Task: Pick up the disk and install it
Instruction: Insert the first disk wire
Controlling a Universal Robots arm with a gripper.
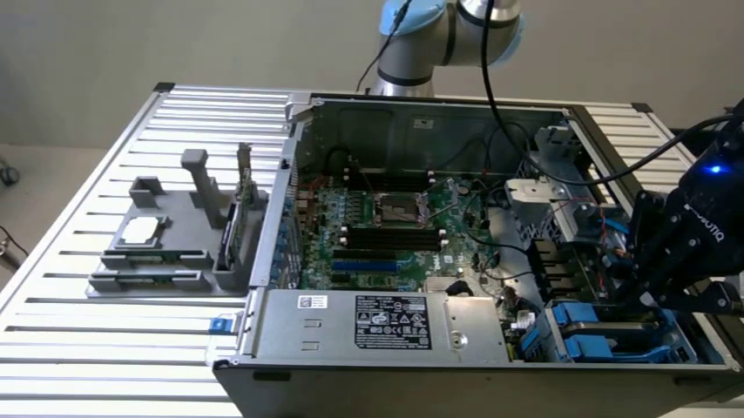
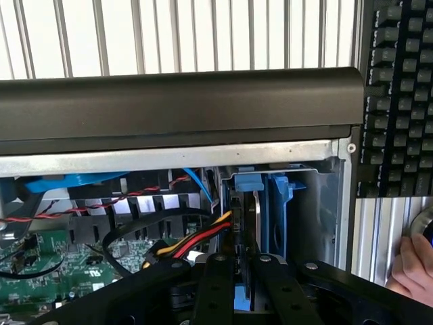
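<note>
While your arm is reaching over the open computer case [image 1: 348,113], its gripper [image 2: 237,271] is sitting low in the drive bay corner at the exterior view's right, and its black fingers [image 2: 215,284] are standing close together around the disk [image 2: 245,223]. You are looking at the disk edge-on in the wrist view: a thin dark slab framed by its blue plastic carrier bracket [image 2: 279,203], standing on edge, its long axis running away from the camera into the bay toward the case's dark rim [image 2: 176,101]. Whether the fingers are actually pinching it or merely flanking it, you cannot tell. Red, yellow and black cables [image 2: 196,240] are curving just beside the disk, and a green motherboard [image 1: 384,226] is lying flat in the case. A ribbed metal table [image 1: 104,200] is carrying a grey moulded fixture [image 1: 174,235]. A black keyboard [image 2: 399,95] is lying beyond the case, and a person's hand [image 2: 413,267] is resting near it.
</note>
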